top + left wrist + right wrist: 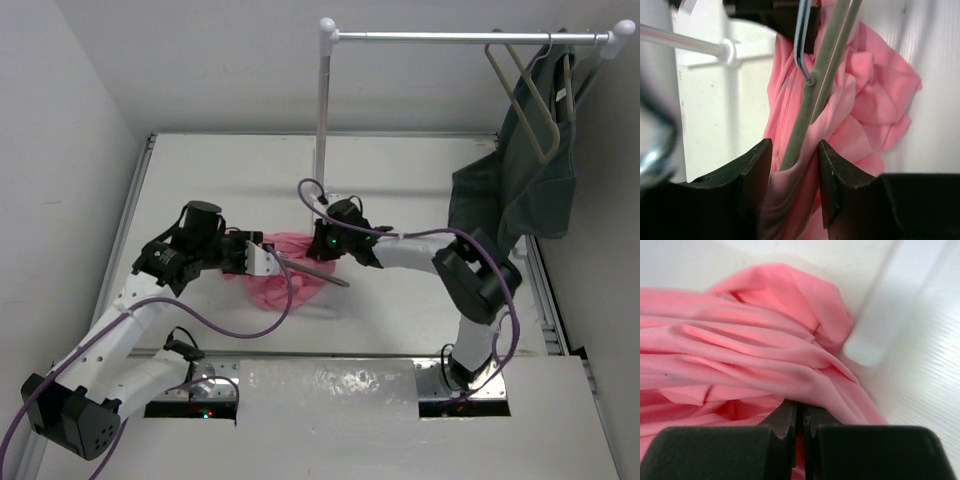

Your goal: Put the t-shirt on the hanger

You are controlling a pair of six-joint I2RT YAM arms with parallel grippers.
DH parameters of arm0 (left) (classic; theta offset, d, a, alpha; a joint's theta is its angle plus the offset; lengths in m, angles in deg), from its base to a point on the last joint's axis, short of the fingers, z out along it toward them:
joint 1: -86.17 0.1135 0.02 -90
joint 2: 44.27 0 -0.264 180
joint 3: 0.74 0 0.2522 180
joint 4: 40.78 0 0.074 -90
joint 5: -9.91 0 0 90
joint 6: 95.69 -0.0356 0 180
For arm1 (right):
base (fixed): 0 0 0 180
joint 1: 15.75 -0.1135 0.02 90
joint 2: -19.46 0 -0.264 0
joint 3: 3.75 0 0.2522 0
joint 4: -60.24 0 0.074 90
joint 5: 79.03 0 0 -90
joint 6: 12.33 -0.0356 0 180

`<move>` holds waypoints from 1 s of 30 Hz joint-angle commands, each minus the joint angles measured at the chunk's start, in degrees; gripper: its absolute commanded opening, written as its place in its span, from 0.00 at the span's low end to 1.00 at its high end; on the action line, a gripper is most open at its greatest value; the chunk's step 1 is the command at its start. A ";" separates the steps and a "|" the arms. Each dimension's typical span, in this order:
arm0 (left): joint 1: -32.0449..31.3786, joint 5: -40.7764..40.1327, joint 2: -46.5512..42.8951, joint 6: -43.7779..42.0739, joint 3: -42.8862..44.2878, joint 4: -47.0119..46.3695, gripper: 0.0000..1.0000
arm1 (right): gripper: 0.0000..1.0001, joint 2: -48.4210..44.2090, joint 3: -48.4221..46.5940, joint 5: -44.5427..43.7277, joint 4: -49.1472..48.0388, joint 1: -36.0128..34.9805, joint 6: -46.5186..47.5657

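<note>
The salmon-pink t-shirt (290,290) lies bunched on the table between my two arms. My left gripper (268,260) holds the taupe-grey hanger (315,271), whose arm sticks out to the right over the shirt. In the left wrist view the hanger (810,100) runs down between my fingers, with t-shirt (875,100) fabric wrapped over its lower end and filling the gap. The silver hook (801,50) shows above. My left gripper (794,165) is shut on both. My right gripper (322,246) is shut on a fold of the t-shirt (765,355), fingertips (790,420) nearly touching.
A white rack pole (322,110) stands just behind the shirt, and its foot shows in the right wrist view (870,340). The rail at the top right carries a dark grey-green garment (525,170) and another hanger (530,100). Walls close in on both sides.
</note>
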 commanded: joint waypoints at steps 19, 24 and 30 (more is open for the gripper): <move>1.30 -9.39 3.46 9.05 2.94 -10.09 0.00 | 0.00 -27.85 22.40 1.13 1.30 7.33 8.55; 1.30 -13.26 4.24 9.93 0.48 -11.23 0.00 | 0.00 -32.33 26.00 -3.18 3.15 7.33 7.50; 0.95 -15.28 3.81 6.86 -2.78 -11.85 0.00 | 0.00 -36.83 26.45 -2.76 0.08 7.24 7.93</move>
